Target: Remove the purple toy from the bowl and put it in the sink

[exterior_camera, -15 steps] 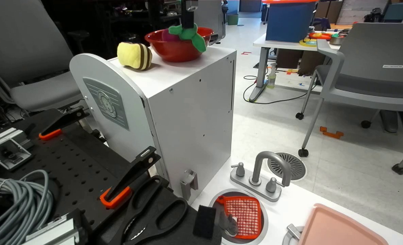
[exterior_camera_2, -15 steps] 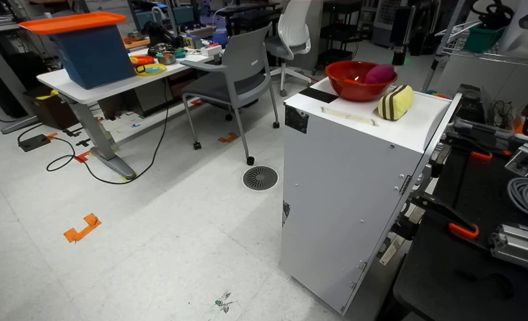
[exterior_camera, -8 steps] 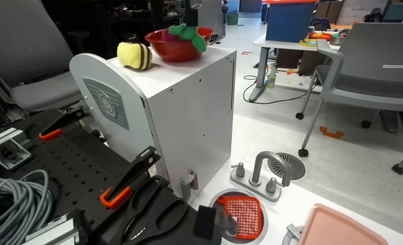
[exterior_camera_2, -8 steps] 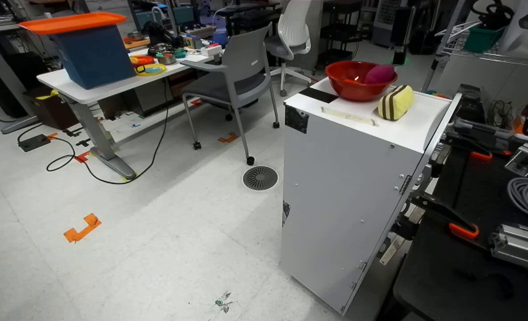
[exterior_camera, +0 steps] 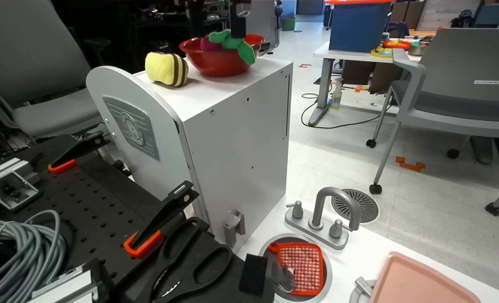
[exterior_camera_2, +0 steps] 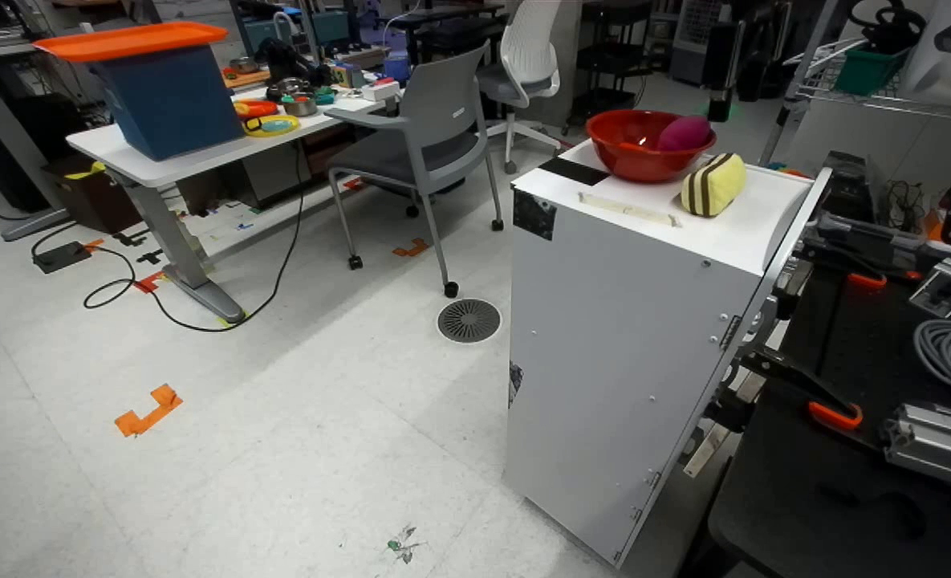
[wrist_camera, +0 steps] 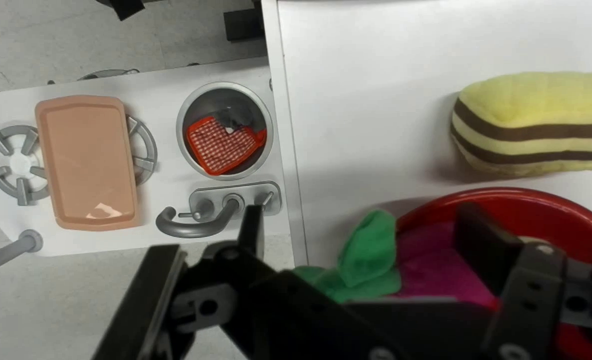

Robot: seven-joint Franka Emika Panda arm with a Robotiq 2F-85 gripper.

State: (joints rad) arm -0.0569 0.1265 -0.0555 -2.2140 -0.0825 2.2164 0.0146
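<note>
Near the round, glossy red bowl [exterior_camera: 217,65], my claw [wrist_camera: 363,220] gapes; leaf-only pinching could drop the rounded purple plush toy [wrist_camera: 433,260].

Pale tiled floor [exterior_camera_2: 282,474], 1 round drain grate [exterior_camera_2: 469,321] set in it; orange tape [exterior_camera_2: 128,424] stuck down in patches. White-topped desk [exterior_camera_2: 106,150], grey chair [exterior_camera_2: 443,96] beside it, white swivel chair [exterior_camera_2: 530,48] farther back. In an exterior view, near-black background [exterior_camera: 102,17] at upper left.
</note>
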